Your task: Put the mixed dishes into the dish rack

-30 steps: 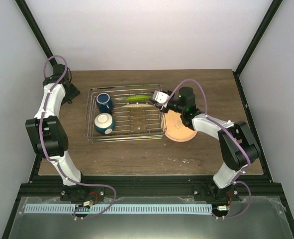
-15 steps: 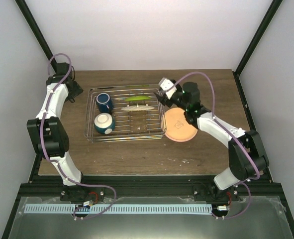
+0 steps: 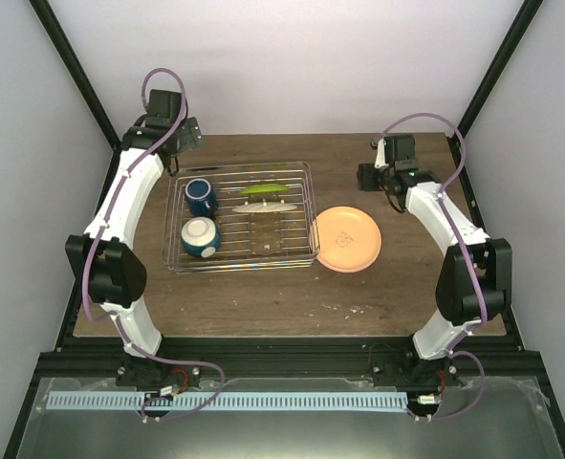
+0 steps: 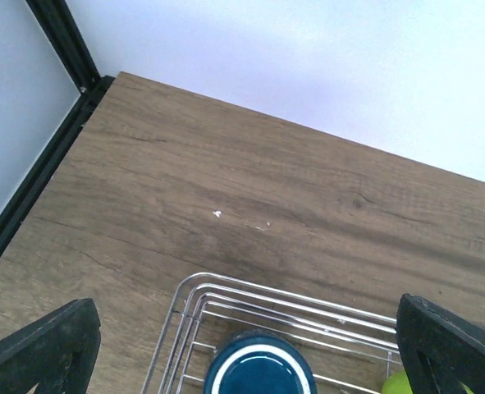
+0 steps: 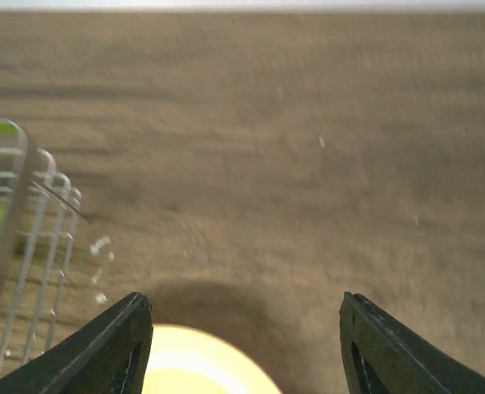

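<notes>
Overhead, wooden table [image 3: 263, 296] boxed in by white walls, black frame posts [image 3: 70, 59] rising at both far corners. A few pale specks [image 3: 354, 308] on the wood toward the front edge.

Left gripper [image 3: 189, 132] hangs over the far-left corner of the table, beyond the dish rack [image 3: 277, 239]. Its fingers [image 4: 53, 345] sit at opposite edges of the wrist view, spread wide, nothing between them. Right gripper [image 5: 246, 324] hovers over bare wood off the rack's far-right corner. Its jaws are parted and empty. The rim of the salmon-pink plate [image 3: 347, 238] shows low between its tips in the wrist view. Both arms stand off to the sides of the rack.

Room: bare wood all round the rack, widest along the near side and at far right. Rack sits left of centre, its far rim near the back edge of the table. Salmon-pink plate lies flat on the wood just beside the rack's right rim; touching or not, cannot tell.

Rack: silver wire, thin parallel bars, low raised rim.
- Dark blue mug [image 3: 201, 196] upside down in the far-left corner.
- Bowl [image 3: 200, 237] at near left, white inside showing, teal outside.
- Lime-green plate [image 3: 263, 188] and cream plate [image 3: 268, 206] on edge, side by side at far middle.
- Open bars across the near right.
</notes>
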Tool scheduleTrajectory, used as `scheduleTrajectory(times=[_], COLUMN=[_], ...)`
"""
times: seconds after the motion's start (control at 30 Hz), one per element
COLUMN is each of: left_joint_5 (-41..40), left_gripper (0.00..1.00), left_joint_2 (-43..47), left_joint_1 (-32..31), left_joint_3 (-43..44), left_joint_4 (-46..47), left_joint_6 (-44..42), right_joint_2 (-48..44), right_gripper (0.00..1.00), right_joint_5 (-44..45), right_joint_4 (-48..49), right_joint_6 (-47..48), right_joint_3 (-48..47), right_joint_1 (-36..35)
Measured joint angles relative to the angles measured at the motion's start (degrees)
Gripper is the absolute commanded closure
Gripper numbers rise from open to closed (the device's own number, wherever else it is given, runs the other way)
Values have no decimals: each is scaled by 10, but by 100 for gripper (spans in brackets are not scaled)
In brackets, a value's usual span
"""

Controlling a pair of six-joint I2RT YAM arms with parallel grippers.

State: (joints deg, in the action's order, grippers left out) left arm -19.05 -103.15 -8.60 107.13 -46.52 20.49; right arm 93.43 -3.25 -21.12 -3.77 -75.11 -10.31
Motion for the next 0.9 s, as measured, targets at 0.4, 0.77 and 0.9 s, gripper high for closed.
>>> scheduleTrajectory(times=[0.4,0.77,0.9], left_joint_5=[2,2,1], left_gripper=[0,0,0], left_joint_2=[-3,-7,-9], left_joint_1=[-7,-7,-7], left_joint_3=[-21,-29,-29], left_joint_4=[7,6,6], left_joint_6=[-17,-26,-26], right_joint_2=[25,34,46], right_gripper=[49,49,50], right_joint_5=[3,44,44], right_joint_4=[-183,-181,-165], right_joint_6=[-102,-120,-122], right_joint_3=[27,85,98], right_joint_1=[15,15,15])
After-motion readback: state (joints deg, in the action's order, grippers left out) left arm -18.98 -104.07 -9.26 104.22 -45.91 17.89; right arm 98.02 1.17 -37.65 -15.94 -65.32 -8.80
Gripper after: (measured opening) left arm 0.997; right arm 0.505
